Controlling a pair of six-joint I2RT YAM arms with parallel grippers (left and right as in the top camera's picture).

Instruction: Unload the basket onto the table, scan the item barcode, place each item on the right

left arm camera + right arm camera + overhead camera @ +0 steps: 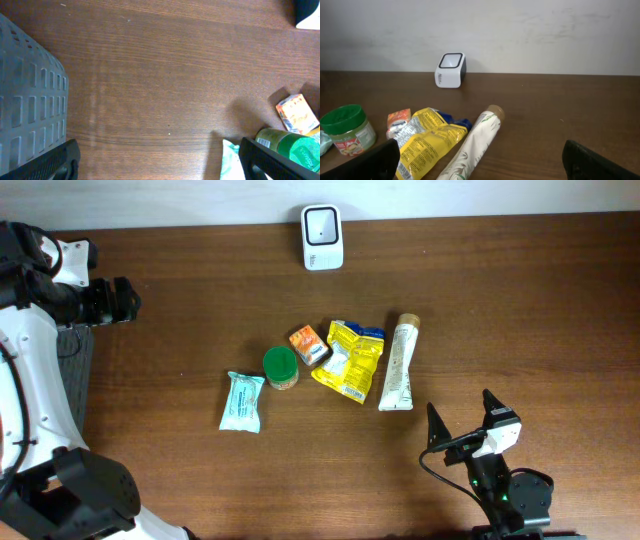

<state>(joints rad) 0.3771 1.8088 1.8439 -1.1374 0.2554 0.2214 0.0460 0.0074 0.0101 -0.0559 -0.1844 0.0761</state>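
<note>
Standing upright, the jar (281, 366) is lidded — contents unclear.

Upright white scanner (322, 237) stands beyond clustered items (350, 360).

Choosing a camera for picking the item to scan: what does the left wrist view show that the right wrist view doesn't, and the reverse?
Only the left wrist: the grey perforated basket. Only the right wrist: the tube, the yellow bag and the wall. Both: the green-lidded jar, the orange packet and the scanner, cropped to a corner in the left wrist view.
</note>
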